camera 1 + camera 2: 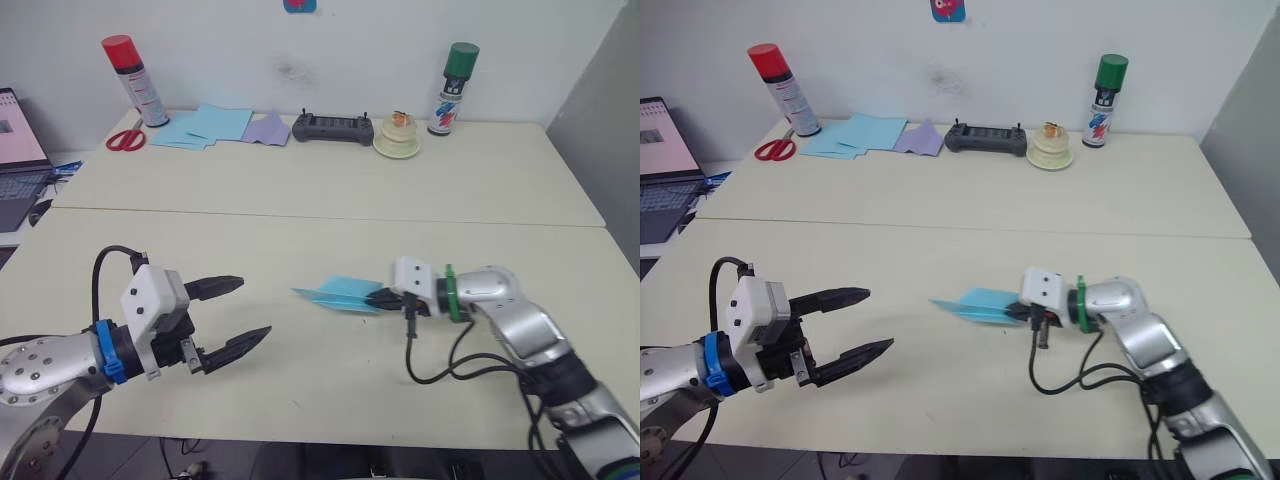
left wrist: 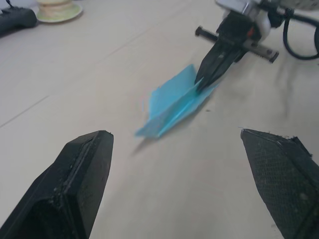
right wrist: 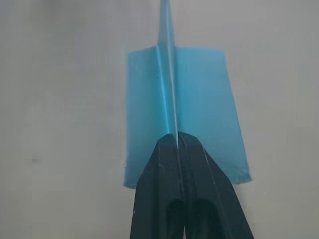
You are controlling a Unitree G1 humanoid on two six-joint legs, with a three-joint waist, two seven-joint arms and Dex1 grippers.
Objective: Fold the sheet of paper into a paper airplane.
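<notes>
The sheet of paper is now a light blue paper airplane with spread wings and its nose pointing left, low over the middle of the near table. My right gripper is shut on its centre fold at the tail; the black fingers pinch the keel. My left gripper stands open, well apart from the plane on its left, with nothing between its fingers. In the left wrist view the paper airplane lies ahead, held by the right gripper.
Along the far table edge stand a red-capped spray can, red scissors, a pile of flat blue sheets, a lavender sheet, a black controller, a small cake on a plate and a green-capped can. A laptop sits far left.
</notes>
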